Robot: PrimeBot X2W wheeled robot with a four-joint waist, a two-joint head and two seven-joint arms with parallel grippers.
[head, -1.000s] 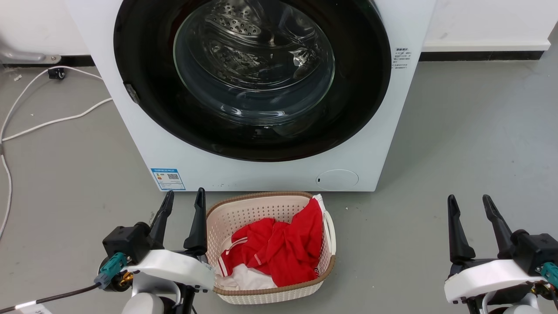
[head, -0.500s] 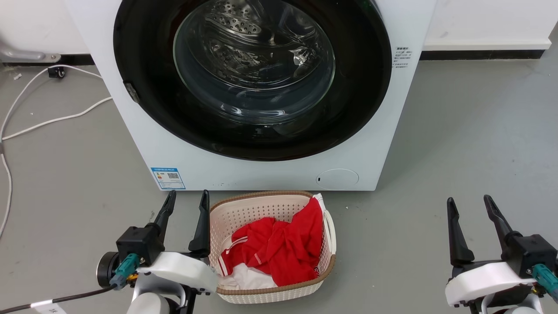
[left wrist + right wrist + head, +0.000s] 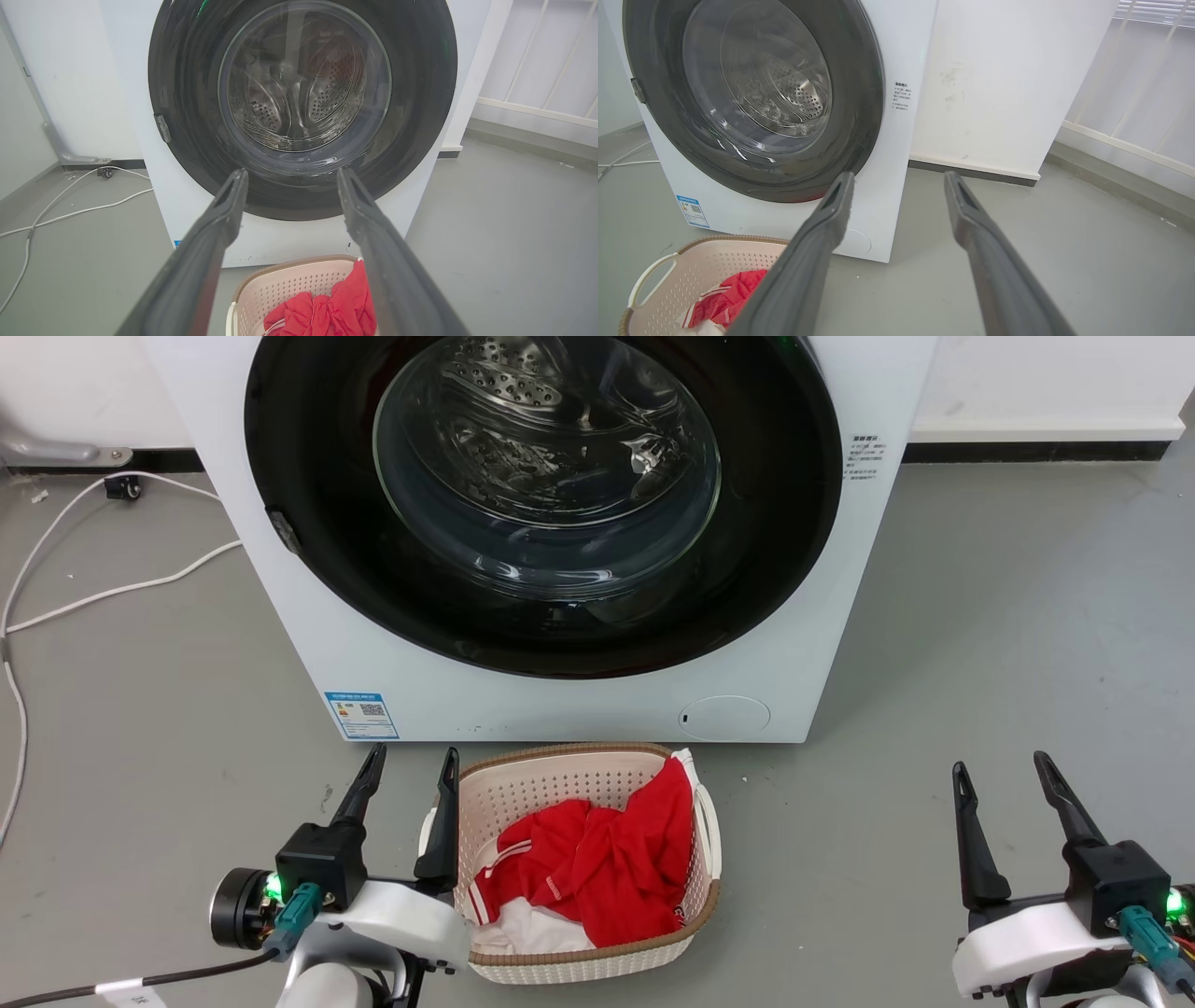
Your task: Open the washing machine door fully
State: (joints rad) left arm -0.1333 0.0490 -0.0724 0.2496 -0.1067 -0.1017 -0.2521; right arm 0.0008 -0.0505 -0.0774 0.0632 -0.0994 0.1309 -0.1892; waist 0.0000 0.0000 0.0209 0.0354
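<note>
One washer point(image 3: 560, 709) with one door point(image 3: 308, 476), one round flap point(image 3: 724, 717) and two labels point(image 3: 361, 714). One basket point(image 3: 560, 784); its clothes point(image 3: 607, 859) can't be counted. One left gripper point(image 3: 415, 749), one right gripper point(image 3: 998, 762).

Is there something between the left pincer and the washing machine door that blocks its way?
Nothing visible blocks it. The left pincer is open and faces the closed washing machine door directly. The laundry basket stands low on the floor, just right of the pincer and below the door.
</note>
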